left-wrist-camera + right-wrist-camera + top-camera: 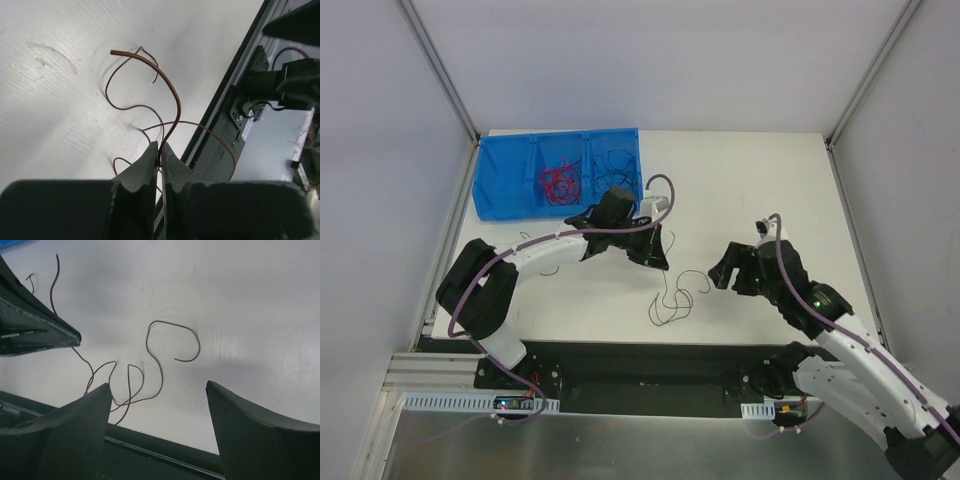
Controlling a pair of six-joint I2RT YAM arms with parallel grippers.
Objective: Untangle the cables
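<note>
A thin dark cable (673, 297) lies in loose loops on the white table near its front edge. One end rises to my left gripper (658, 258), which is shut on it. In the left wrist view the strand (173, 95) curves up out of the closed tips of that gripper (161, 149). My right gripper (722, 268) hangs just right of the loops, open and empty. In its wrist view the cable (161, 376) lies on the table beyond the wide-apart jaws of the right gripper (158, 386). More cables sit in the bin: a red tangle (558, 182) and black strands (616, 163).
A blue divided bin (505, 180) stands at the table's back left. The black front rail (650, 375) with the arm bases runs along the near edge. The left gripper's body (40, 330) reaches into the right wrist view from the left.
</note>
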